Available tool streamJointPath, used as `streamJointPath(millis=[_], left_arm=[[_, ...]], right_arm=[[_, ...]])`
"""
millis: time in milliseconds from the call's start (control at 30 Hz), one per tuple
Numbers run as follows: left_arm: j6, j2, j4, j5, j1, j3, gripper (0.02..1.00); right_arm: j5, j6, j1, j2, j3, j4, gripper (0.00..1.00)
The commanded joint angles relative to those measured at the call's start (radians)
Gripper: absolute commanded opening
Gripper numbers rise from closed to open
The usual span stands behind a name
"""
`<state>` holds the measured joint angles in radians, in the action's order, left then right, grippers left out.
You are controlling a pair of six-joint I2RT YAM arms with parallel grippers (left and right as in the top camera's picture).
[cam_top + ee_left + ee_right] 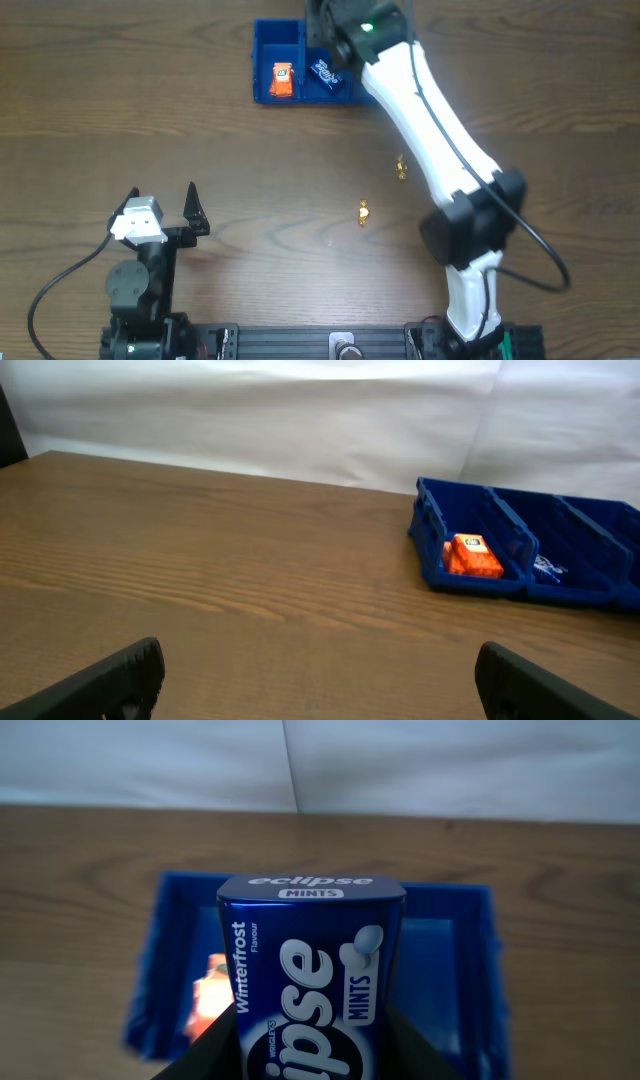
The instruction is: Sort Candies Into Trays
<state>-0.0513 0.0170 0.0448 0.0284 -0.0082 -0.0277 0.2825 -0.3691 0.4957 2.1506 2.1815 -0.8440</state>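
R gripper (312, 1056) has its fingers clamped on a blue mint tin (310, 970), held upright above the blue compartment tray (258, 72) at 12 o'clock on the table. In the R wrist view the tin hangs over the tray's middle. The orange candy (283, 80) sits in the bay toward 9 o'clock from it. A blue item (545, 567) lies in the middle bay, can't tell what.

L gripper (163, 192) is parked at approx 8 o'clock, fingers wide apart, nothing in them.

Two gold-wrapped candies (401, 166) (364, 211) lie on bare wood, just off centre at 3 and 4 o'clock, well apart from the tray.

Step in hand, as I read it: drop the tin. To do it well:
- Keep it off the orange bay, since it's a diff. type.
- Centre it between the dividers and lower till its base is w/in the walls.
- Only then open, as a tall tin let go high prob. tips over the rim.
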Motion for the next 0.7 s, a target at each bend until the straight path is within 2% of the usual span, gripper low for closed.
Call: streamJointPath(millis=[33,367,433,467,500,533,567,633,700], left_arm=[[0.003,-0.004,0.035,-0.005,0.004,0.021,0.998],[0.003,-0.004,0.035,-0.005,0.004,0.021,0.998],[0.003,-0.004,0.035,-0.005,0.004,0.021,0.998],[0.003,-0.004,0.035,-0.005,0.004,0.021,0.998],[0.003,-0.004,0.035,-0.005,0.004,0.021,0.998],[0.003,-0.004,0.035,-0.005,0.004,0.021,0.996],[0.003,-0.004,0.035,-0.005,0.004,0.021,0.998],[0.003,-0.004,0.035,-0.005,0.004,0.021,0.998],[0.003,-0.004,0.035,-0.005,0.004,0.021,0.998]], right_arm=[[-0.051,0.036,-0.013,0.14,0.02,0.052,0.205],[-0.067,0.021,-0.031,0.219,0.02,0.081,0.231],[-0.067,0.022,-0.034,0.219,0.02,0.079,0.312],[-0.067,0.022,-0.035,0.219,0.02,0.077,0.389],[-0.067,0.021,-0.036,0.219,0.02,0.077,0.5],[-0.067,0.018,-0.039,0.219,0.02,0.077,0.684],[-0.067,0.015,-0.042,0.219,0.02,0.076,0.733],[-0.067,0.002,-0.048,0.208,0.02,0.061,0.899],[-0.067,0.002,-0.041,0.078,0.02,-0.003,1.0]])
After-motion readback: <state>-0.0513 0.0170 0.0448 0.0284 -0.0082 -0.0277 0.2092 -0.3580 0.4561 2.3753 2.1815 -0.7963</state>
